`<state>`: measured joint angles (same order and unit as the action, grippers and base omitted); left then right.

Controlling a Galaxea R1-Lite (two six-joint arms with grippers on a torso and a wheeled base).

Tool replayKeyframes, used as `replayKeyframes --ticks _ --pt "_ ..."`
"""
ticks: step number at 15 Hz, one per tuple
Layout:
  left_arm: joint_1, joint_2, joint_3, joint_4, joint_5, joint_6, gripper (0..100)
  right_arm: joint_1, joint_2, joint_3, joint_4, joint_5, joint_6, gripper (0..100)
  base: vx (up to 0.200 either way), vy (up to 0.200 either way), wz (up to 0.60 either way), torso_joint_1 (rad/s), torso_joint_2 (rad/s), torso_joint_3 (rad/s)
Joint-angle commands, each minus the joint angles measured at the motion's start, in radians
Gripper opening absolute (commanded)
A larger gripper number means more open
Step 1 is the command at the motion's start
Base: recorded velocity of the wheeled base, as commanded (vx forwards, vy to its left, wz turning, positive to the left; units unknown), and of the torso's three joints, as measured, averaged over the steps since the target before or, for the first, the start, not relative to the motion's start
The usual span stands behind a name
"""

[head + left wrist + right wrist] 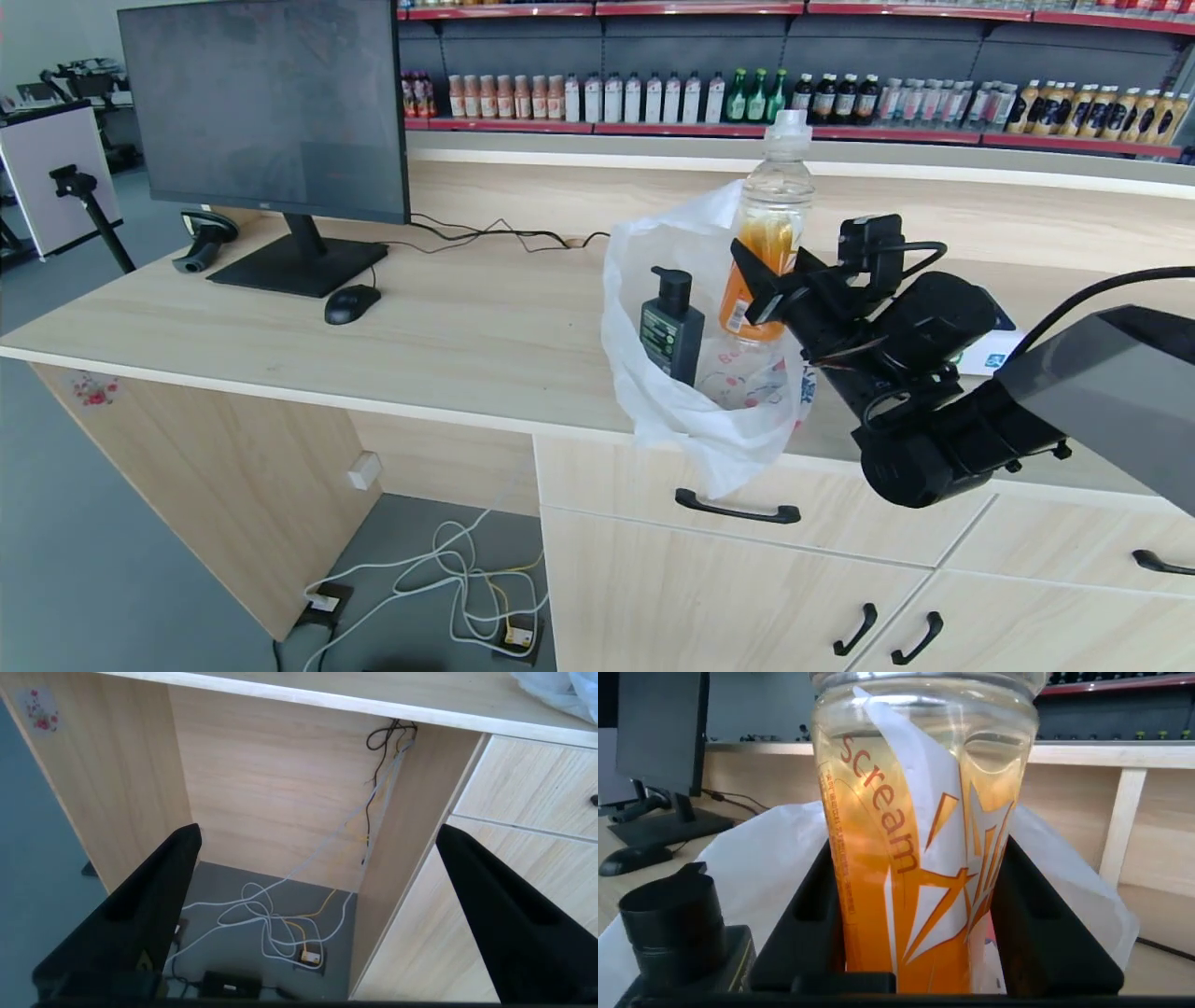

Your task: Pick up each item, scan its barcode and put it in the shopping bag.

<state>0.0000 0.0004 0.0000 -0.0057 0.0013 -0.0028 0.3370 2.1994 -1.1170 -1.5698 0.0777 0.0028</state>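
Note:
My right gripper (pixel 761 289) is shut on an orange drink bottle (pixel 767 238) with a white cap, held upright over the mouth of the white plastic shopping bag (pixel 672 392) on the counter. In the right wrist view the bottle (pixel 920 859) stands between the black fingers (pixel 1046 919). A dark pump bottle (pixel 672 327) stands inside the bag and appears as the pump bottle (pixel 682 929) beside the gripper. My left gripper (pixel 318 915) hangs open below the counter edge, facing the knee space with nothing between its fingers.
A monitor (pixel 266 112), a mouse (pixel 352 303) and a handheld scanner (pixel 203 238) sit on the counter's left part. A white and blue box (pixel 994 355) lies behind my right arm. Drawers with black handles (pixel 738 511) front the counter. Cables (pixel 280 924) lie on the floor.

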Motion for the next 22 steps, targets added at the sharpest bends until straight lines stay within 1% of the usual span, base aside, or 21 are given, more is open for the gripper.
replayKeyframes --ticks 1,4,13,22 --pt "0.000 0.001 0.000 -0.002 0.000 0.000 100 0.000 0.048 -0.018 -0.001 0.001 0.000 0 0.000 0.000 0.00 0.000 0.00 0.000" --pt "0.000 0.001 0.000 -0.003 0.000 0.000 100 -0.001 0.080 -0.037 -0.001 0.001 0.000 0 0.000 0.000 0.00 0.000 0.00 0.000" --pt "0.000 0.001 0.000 -0.005 0.000 0.004 100 0.000 0.106 -0.024 -0.001 0.002 0.005 0 0.000 0.000 0.00 0.000 0.00 0.000" --pt "0.000 0.001 0.000 -0.003 0.000 0.004 100 0.002 0.072 0.037 -0.001 0.001 0.000 0 0.000 0.000 0.00 0.000 0.00 0.000"
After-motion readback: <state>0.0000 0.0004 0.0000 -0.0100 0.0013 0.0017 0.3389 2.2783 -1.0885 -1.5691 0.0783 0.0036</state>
